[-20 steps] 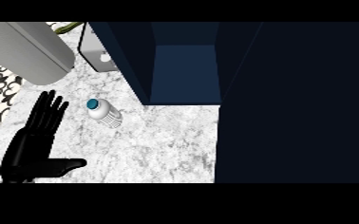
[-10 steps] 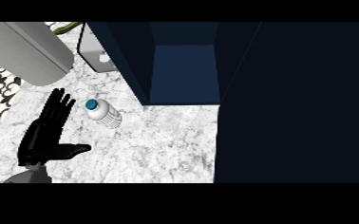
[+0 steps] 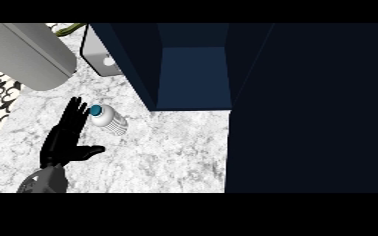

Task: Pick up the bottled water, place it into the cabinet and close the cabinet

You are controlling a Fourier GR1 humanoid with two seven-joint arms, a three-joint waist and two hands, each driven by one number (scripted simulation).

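The bottled water [image 3: 109, 119], white with a teal cap, stands on the marble counter [image 3: 170, 150] just left of the cabinet. The dark blue cabinet [image 3: 193, 75] is open, its door [image 3: 306, 110] swung out and filling the right side of the head view. My left hand [image 3: 65, 139] is open with straight fingers, its fingertips right beside the bottle's cap on the left, thumb pointing right below the bottle. My right hand does not show.
A large grey cylinder [image 3: 33, 55] lies at the upper left. A white box-like object [image 3: 100, 55] stands behind the bottle against the cabinet's left wall. A patterned item [image 3: 7, 95] shows at the left edge.
My left hand has moved up and to the right, from the lower left edge to right beside the bottle. The bottle and cabinet have stayed put.
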